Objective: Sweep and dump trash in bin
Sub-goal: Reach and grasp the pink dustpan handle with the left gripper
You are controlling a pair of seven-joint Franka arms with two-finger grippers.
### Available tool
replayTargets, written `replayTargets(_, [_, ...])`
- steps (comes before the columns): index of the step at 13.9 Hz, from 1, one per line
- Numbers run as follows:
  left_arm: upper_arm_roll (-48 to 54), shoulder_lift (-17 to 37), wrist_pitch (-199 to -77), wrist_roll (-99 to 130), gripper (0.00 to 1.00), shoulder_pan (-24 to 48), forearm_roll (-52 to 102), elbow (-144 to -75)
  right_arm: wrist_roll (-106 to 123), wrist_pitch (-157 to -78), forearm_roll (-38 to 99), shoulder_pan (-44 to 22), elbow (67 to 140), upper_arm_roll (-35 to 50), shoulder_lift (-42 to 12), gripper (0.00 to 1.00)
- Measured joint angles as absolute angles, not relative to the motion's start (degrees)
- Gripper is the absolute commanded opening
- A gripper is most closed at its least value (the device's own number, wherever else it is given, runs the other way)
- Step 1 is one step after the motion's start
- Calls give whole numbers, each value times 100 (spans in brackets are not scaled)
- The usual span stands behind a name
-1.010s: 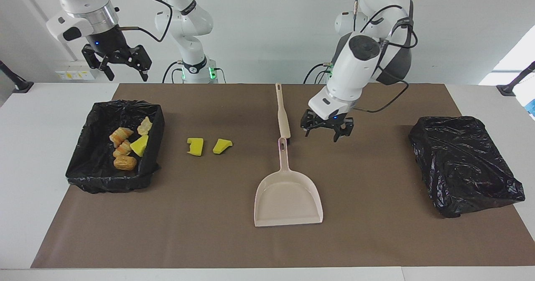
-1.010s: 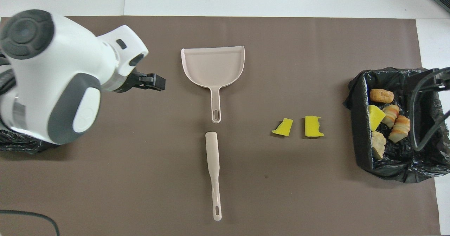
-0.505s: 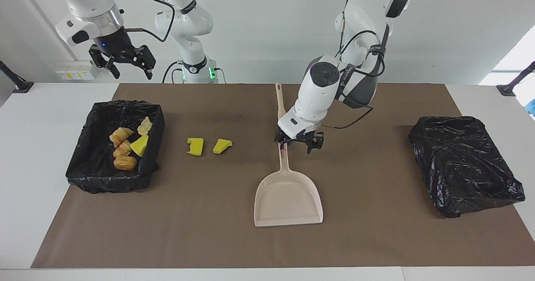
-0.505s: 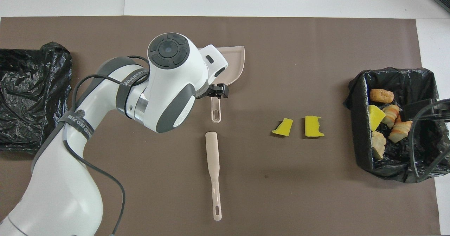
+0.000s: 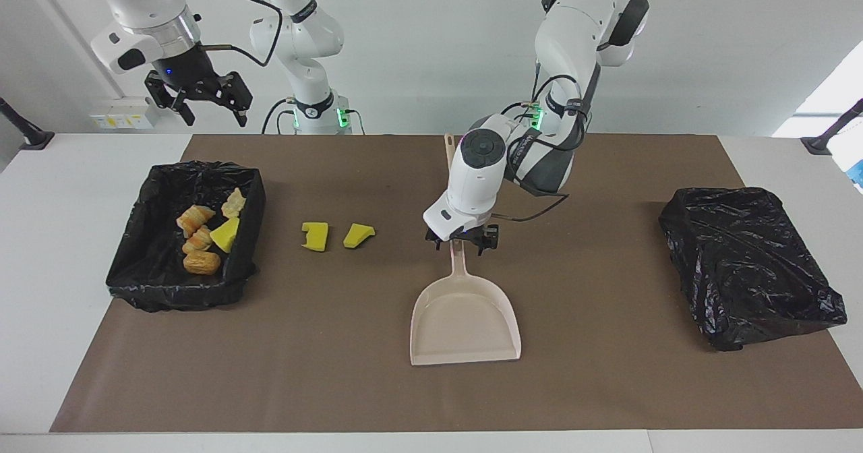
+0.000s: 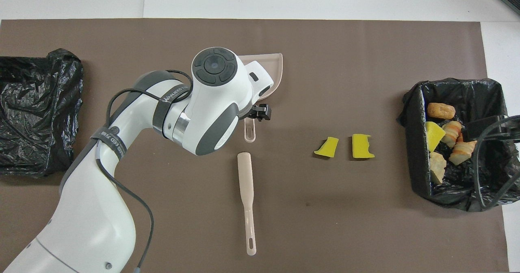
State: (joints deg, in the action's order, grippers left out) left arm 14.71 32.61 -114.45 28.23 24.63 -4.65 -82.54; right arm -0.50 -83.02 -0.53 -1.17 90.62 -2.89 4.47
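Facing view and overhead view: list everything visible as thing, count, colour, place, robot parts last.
sponge chunks: two, yellow, on the mat between bin and dustpan.
bin: one, black-lined, right arm's end; holds bread-like rolls, a yellow chunk, a pale lump.
dustpan: one, beige, mid-mat.
brush: one, beige, nearer the robots than the dustpan.
black bag: one, left arm's end.
mat: one, brown.
left tool: open, at the dustpan handle.
right tool: open, raised above the bin's end of the table.
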Motion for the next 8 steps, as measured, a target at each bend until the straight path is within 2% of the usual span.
replayTargets(1, [1471, 3261, -11445, 2908, 96, 2476, -467, -8249, -50, -8302, -53, -117, 9062, -289, 447, 100])
replayTargets(2, [1470, 3261, -11444, 2985, 89, 2490, -470, -8242, -50, -8302, -53, -117, 9062, -288, 447, 100])
replayTargets(4, [1470, 3261, -11430, 3082, 87, 2523, -478, -8244, -50, -8302, -53, -117, 9062, -288, 447, 100])
replayTargets(5, [1470, 3261, -11425, 3106, 78, 2531, -483, -8251, -50, -8302, -53, -117, 9062, -288, 447, 100])
replayTargets(8, [1444, 3264, -11415, 3123, 76, 2530, -491, -8285, -50, -8302, -52, -117, 9062, -288, 447, 100])
